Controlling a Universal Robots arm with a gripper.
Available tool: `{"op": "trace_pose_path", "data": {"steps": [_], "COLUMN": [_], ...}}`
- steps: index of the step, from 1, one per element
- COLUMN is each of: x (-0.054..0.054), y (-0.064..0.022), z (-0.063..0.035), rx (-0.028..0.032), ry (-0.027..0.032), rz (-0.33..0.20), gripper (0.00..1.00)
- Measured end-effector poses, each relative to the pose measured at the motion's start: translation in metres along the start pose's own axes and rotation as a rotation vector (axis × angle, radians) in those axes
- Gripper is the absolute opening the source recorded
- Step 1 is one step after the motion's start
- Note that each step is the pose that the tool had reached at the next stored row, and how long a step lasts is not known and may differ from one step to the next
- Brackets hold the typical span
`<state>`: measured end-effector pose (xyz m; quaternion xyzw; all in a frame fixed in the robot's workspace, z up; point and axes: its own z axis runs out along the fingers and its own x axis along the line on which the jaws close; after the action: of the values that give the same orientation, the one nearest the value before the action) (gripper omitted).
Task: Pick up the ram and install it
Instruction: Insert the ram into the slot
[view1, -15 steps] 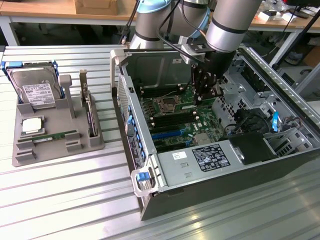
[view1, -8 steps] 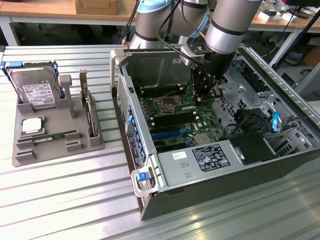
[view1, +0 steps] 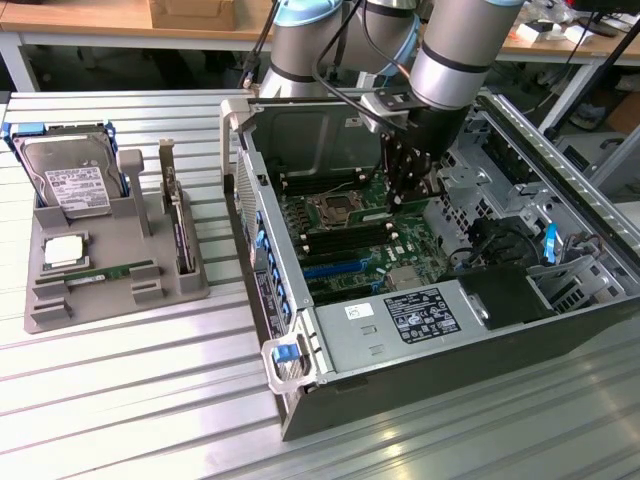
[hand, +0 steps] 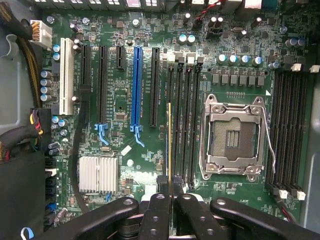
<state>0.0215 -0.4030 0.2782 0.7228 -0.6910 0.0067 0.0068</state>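
My gripper (view1: 405, 195) reaches down into the open computer case (view1: 300, 400), over the motherboard. In the wrist view its black fingers (hand: 159, 200) are shut on the ram (hand: 169, 140). I see the ram edge-on as a thin green and yellow stick. It hangs over the outermost of the black memory slots (hand: 182, 120) beside the empty processor socket (hand: 232, 137). I cannot tell whether it touches the slot. In the exterior view the ram (view1: 380, 213) shows as a pale green strip under the fingers.
A grey tray (view1: 120, 290) on the exterior view's left holds a hard drive (view1: 70, 180), a silver processor chip (view1: 62, 250), an upright expansion card (view1: 178, 215) and another green stick (view1: 110, 270). The power supply (view1: 400, 320) and cables (view1: 490, 240) crowd the case.
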Motion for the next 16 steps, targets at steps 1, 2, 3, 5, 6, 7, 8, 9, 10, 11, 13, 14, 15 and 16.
{"op": "trace_pose_path", "data": {"steps": [1,2,3,5,6,7,8,9,10,11,13,14,15,16], "x": [0.0000,0.0000,0.0000,0.0000,0.0000,-0.0001,-0.0001,-0.0001,-0.0001,-0.0001,-0.0001,-0.0001,-0.0001,-0.0001], "y": [0.0000,0.0000,0.0000,0.0000,0.0000,0.0000,0.0000,0.0000,0.0000,0.0000,0.0000,0.0000,0.0000,0.0000], "z": [0.0003,0.0004,0.0009,0.0018,0.0022,0.0027,0.0031,0.0035,0.0039,0.0044,0.0051,0.0055,0.0058,0.0062], "rx": [0.0000,0.0000,0.0000,0.0000,0.0000,0.0000,0.0000,0.0000,0.0000,0.0000,0.0000,0.0000,0.0000,0.0000], "ry": [0.0000,-0.0001,0.0000,0.0000,0.0000,0.0000,-0.0001,-0.0001,0.0000,0.0000,0.0000,0.0000,0.0000,0.0000], "rz": [0.000,0.000,0.000,0.000,0.000,0.000,0.000,0.000,0.000,0.000,0.000,0.000,0.000,0.000], "gripper": [0.12,0.12,0.12,0.12,0.12,0.12,0.12,0.12,0.12,0.12,0.12,0.12,0.12,0.12]}}
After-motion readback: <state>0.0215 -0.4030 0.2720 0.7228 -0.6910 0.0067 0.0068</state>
